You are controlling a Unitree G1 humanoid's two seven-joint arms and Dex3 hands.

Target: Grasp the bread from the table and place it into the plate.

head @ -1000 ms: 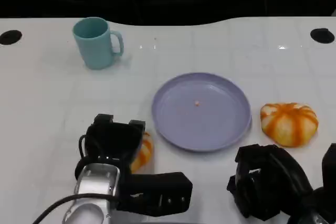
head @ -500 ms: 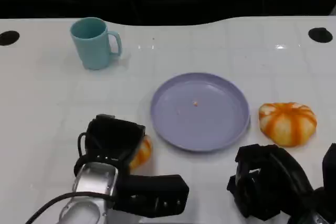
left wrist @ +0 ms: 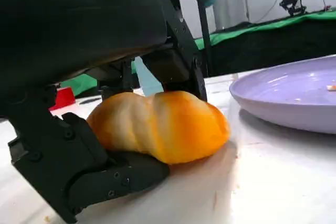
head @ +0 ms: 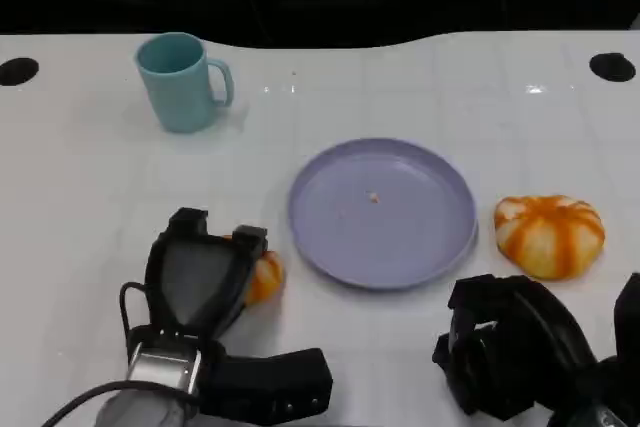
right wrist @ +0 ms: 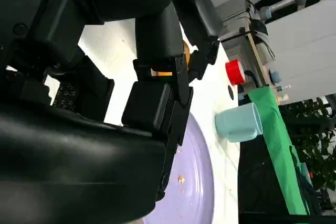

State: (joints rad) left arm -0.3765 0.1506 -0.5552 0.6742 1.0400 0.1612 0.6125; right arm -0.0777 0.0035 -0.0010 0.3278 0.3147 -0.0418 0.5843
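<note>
Left hand (head: 200, 282) shifted nearer since earlier frame, now cupped around small orange-glazed bread roll (left wrist: 160, 126) on white desk (head: 90, 187); roll kept beside purple round plate (head: 440, 247), short transfer expected; right hand (head: 510, 347) curled, nothing held.

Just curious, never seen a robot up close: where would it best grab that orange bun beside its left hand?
Probably across the bun's rounded middle, from the side, with the hand held level. It lies flat beside the plate, so the left hand's fingers can close on its two sides, leaving the top bare.
</note>
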